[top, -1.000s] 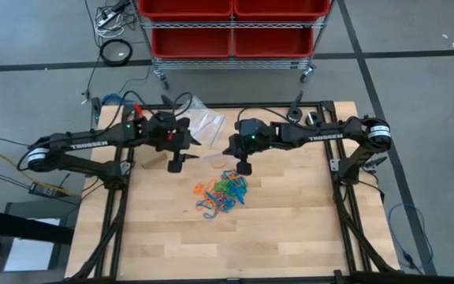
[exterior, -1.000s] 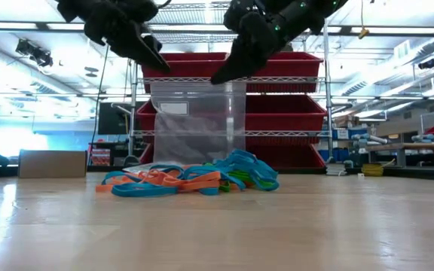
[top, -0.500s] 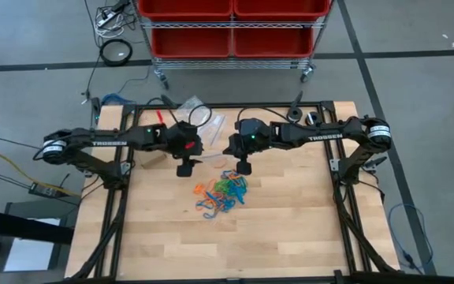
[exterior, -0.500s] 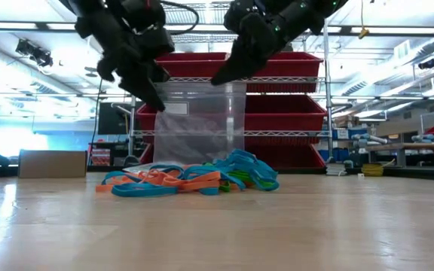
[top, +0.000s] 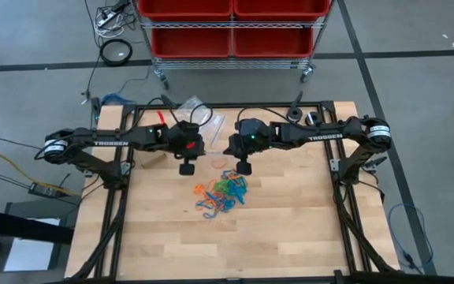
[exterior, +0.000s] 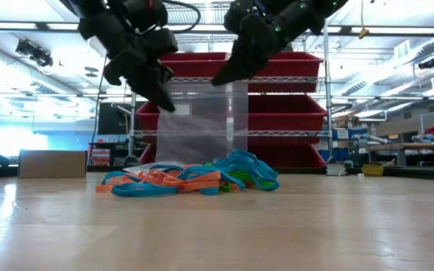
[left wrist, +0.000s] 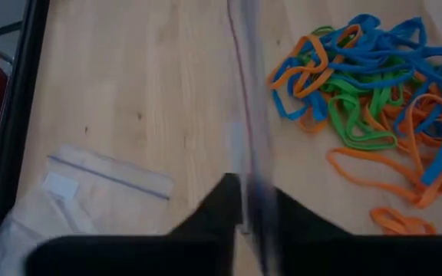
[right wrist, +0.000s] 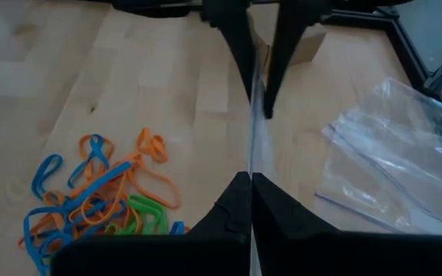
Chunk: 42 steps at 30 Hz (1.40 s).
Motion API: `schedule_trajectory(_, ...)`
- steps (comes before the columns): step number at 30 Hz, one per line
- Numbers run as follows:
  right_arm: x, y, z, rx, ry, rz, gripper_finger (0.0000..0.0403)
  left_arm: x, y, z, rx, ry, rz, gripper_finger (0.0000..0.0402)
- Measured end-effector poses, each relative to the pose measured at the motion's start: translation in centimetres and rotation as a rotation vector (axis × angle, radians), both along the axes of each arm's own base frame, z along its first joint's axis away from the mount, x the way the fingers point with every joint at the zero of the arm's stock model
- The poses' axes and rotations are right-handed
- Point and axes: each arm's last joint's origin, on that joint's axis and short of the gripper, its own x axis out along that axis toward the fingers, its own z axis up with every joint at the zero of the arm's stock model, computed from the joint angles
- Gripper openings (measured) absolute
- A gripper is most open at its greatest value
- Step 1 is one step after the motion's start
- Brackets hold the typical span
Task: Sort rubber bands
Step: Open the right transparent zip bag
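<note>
On the bare front half of the wooden desk (top: 290, 229) nothing stands, so there is free room on the near side for laid-out groups. Past that, near the middle, the rubber bands (top: 221, 193) lie in one tangled heap of orange, blue and green loops, unsorted and touched by neither arm; one orange loop (top: 221, 163) lies apart, just beyond the heap and between the arms. Above and just behind the heap, the two grippers hold a clear plastic bag (exterior: 200, 120) between them, hanging upright with its lower edge near the bands. The left gripper (top: 187, 167) has its jaws pressed together on one upper edge of the bag, and the right gripper (top: 243, 166) has its jaws pinched on the opposite edge, as both wrist views show a thin film running from between the fingers. This looks like a way to keep the bag taut so its mouth can be spread to take one colour, though the mouth does not look open yet. Farther back, spare clear bags (top: 202, 118) lie near the desk's far edge, close behind the left arm, leaving little clearance there. Beyond the desk stands a rack of red bins (top: 231, 28).
</note>
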Motion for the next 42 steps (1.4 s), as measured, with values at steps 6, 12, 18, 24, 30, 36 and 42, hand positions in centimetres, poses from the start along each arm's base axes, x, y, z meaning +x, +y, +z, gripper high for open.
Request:
schedule_trajectory(6,-0.2,0.0,-0.2,0.004,0.029,-0.005,0.0,0.1,0.0,0.1,0.004,-0.01,-0.013,0.0007)
schedule_trajectory(12,-0.3,0.1,-0.4,0.009,0.05,0.003,0.0009,0.1,0.0,0.0,0.003,-0.007,-0.014,0.0003)
schedule_trajectory(18,-0.2,0.0,-0.3,0.029,0.033,-0.012,0.0056,-0.1,0.0,0.0,0.025,0.013,-0.014,0.0002)
schedule_trajectory(24,0.0,-0.3,0.0,0.058,-0.008,-0.046,0.0086,-0.1,0.0,0.0,0.036,0.015,-0.015,0.0001)
schedule_trajectory(30,0.1,-0.7,0.2,0.073,-0.03,-0.07,0.008,0.0,0.1,0.1,0.048,0.003,-0.015,0.0001)
schedule_trajectory(36,0.1,-1.1,0.4,0.079,-0.056,-0.087,0.0073,0.1,0.0,0.1,0.051,0.004,-0.017,0.0)
schedule_trajectory(42,0.1,-1.2,0.3,0.079,-0.046,-0.089,0.0073,0.3,-0.6,0.1,0.075,-0.004,-0.037,0.0)
